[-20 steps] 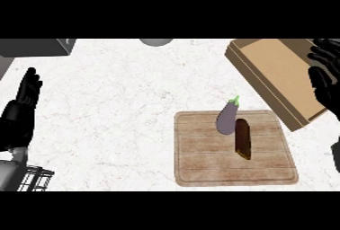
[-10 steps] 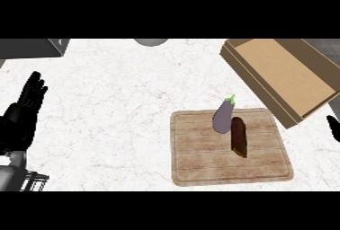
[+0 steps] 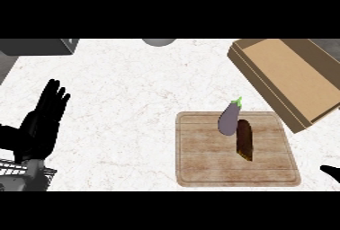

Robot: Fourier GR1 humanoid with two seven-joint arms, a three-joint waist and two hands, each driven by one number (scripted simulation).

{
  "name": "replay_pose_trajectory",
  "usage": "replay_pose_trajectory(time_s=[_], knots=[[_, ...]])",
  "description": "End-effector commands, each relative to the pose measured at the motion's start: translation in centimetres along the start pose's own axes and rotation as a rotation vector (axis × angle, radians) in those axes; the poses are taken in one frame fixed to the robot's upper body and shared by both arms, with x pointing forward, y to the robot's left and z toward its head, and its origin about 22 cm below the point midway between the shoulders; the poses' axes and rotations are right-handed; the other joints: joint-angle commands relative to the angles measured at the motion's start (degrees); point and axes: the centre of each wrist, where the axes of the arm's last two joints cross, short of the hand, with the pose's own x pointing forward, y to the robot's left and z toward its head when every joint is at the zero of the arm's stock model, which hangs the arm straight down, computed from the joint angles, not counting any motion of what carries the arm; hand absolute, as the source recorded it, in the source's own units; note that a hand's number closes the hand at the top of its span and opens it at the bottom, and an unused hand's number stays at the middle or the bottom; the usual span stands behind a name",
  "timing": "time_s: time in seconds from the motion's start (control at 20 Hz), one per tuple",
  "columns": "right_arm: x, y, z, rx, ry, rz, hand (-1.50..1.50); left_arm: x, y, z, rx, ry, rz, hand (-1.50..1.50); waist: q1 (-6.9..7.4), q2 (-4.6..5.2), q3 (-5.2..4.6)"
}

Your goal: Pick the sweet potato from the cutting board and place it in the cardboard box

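At the left edge of the head view the left hand [image 3: 41, 123] is resting with its fingers straight and spread, pointing up the counter [image 3: 126, 99], well apart from anything the task concerns. Moving rightward, the wooden cutting board [image 3: 206, 166] is lying flat on the pale counter, and two things are sitting on its upper middle part: a purple eggplant [image 3: 228, 118] with a green stem, and touching its right side the dark brown sweet potato [image 3: 244, 139], lying lengthwise and pointing toward the board's near edge. Further right and up, the open cardboard box [image 3: 292, 74] is sitting at an angle, its near corner just beside the board's top right corner. At the lower right edge only a black tip of the right hand [image 3: 330, 172] is showing, so I cannot tell how its fingers are set. To do this reach well, the right hand is probably best coming in from the sweet potato's free right side, closing across its narrow width without nudging the eggplant, then lifting well above the box wall before moving over the opening
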Motion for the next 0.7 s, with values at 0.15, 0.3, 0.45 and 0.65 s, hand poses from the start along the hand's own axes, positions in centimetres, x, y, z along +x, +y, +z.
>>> replay_pose_trajectory(time_s=[0.15,0.3,0.45,0.65], knots=[[7.0,-1.3,3.7,0.264,0.133,0.103,-1.5,1.1,-1.5,-0.5,-0.043,0.003,0.022,0.0,1.27,0.67,-0.14],[11.3,-3.8,2.5,0.246,0.125,0.057,-1.5,0.7,-2.7,-0.4,-0.066,-0.011,0.006,0.0,2.36,0.98,-0.05],[13.6,-1.3,2.0,0.282,0.114,0.016,-1.5,0.6,-4.0,0.3,-0.064,0.007,0.021,0.0,2.54,0.96,0.04],[15.2,0.5,3.0,0.304,0.109,0.008,-1.5,1.5,-2.8,-0.1,-0.059,0.004,0.013,0.0,1.89,0.8,0.07]])
